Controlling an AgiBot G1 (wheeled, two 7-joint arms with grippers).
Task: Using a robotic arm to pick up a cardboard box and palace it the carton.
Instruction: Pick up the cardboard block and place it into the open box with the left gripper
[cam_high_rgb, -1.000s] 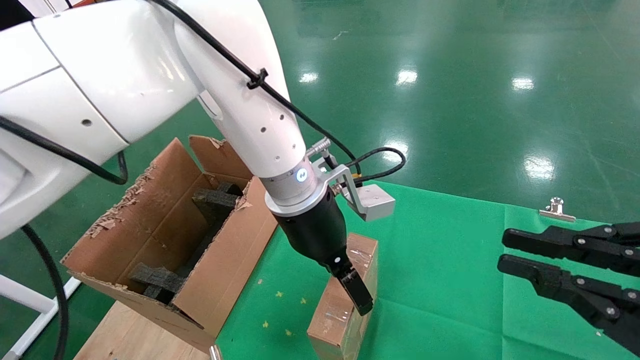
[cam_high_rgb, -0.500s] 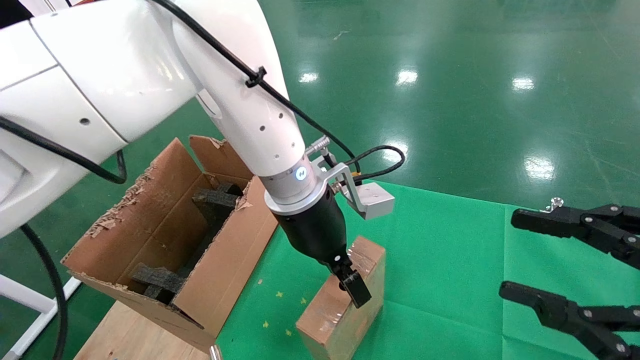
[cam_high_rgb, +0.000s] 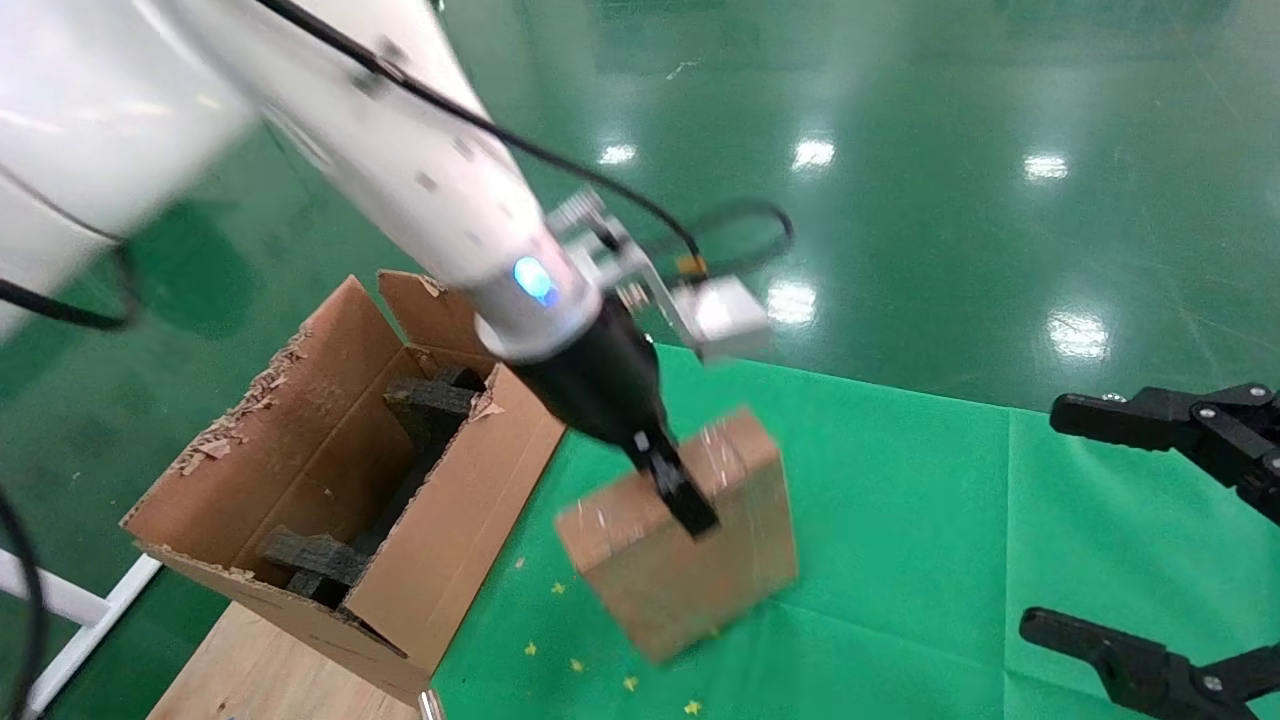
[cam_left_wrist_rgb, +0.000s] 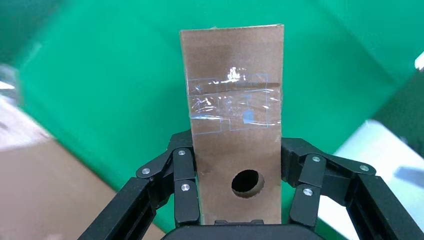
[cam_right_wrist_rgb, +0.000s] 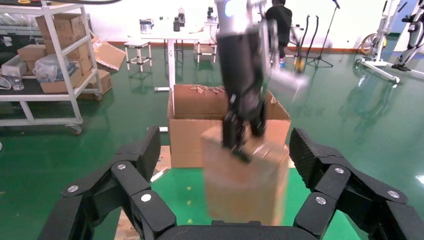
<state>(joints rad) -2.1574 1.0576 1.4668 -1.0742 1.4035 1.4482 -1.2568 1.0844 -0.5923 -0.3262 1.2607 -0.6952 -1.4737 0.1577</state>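
Though motion-blurred, left end effector (cam_high_rgb: 678, 497) clamps cardboard box (cam_high_rgb: 680, 560).

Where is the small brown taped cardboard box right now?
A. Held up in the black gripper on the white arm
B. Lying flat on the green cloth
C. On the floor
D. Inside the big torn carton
A: the left gripper clamps the small brown taped cardboard box on both sides, lifted above the green cloth, beside the big torn carton.
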